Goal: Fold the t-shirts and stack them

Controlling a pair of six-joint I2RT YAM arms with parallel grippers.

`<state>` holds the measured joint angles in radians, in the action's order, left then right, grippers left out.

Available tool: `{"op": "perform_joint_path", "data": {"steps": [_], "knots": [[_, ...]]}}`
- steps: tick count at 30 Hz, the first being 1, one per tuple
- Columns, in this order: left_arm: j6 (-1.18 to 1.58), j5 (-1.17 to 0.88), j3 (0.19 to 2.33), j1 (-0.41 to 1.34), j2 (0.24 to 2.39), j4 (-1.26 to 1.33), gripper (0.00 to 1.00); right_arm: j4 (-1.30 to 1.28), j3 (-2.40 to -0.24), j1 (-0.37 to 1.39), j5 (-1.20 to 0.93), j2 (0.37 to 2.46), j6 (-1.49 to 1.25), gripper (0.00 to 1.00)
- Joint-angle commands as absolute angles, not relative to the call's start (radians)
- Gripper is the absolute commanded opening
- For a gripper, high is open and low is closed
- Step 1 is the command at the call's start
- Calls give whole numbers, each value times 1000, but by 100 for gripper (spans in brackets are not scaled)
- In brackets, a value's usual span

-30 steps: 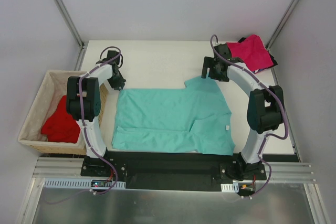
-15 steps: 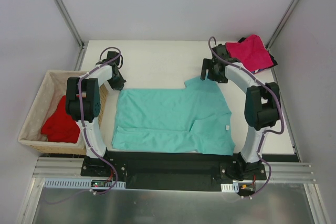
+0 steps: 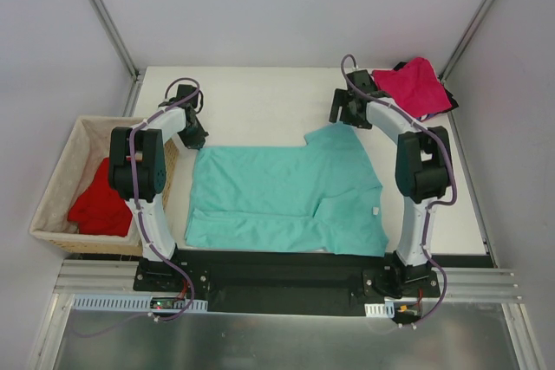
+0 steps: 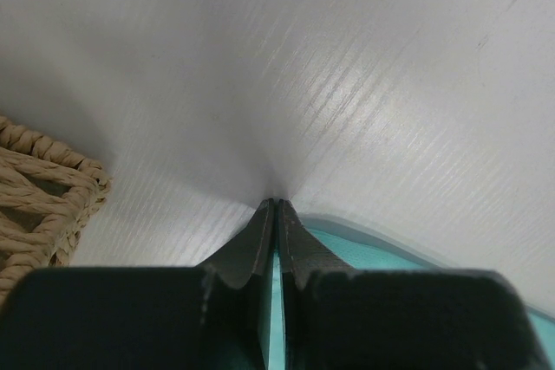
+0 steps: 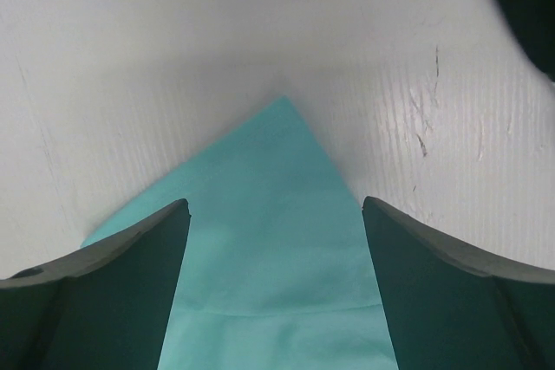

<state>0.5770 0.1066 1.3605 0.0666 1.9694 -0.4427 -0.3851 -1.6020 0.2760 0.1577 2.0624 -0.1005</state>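
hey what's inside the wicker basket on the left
A crumpled bright red t-shirt lies in the wicker basket, resting against its cloth lining. Anything that may lie beneath the shirt is covered by it.

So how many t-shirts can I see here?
3 for sure: teal shirt spread flat in the middle, magenta shirt at the far right corner, red shirt in the basket. Black cloth under the magenta one may be another.
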Motion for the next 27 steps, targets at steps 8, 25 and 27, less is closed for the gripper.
{"op": "perform_joint_path", "data": {"steps": [8, 25, 27], "knots": [[578, 83, 1341, 86, 1945, -497, 0, -291, -1701, 219, 132, 2129, -153, 85], [583, 91, 1344, 86, 1939, -497, 0, -385, -1827, 193, 35, 2247, -259, 81], [583, 89, 1344, 86, 1940, -497, 0, -387, -1821, 193, 35, 2249, -262, 78]]}}
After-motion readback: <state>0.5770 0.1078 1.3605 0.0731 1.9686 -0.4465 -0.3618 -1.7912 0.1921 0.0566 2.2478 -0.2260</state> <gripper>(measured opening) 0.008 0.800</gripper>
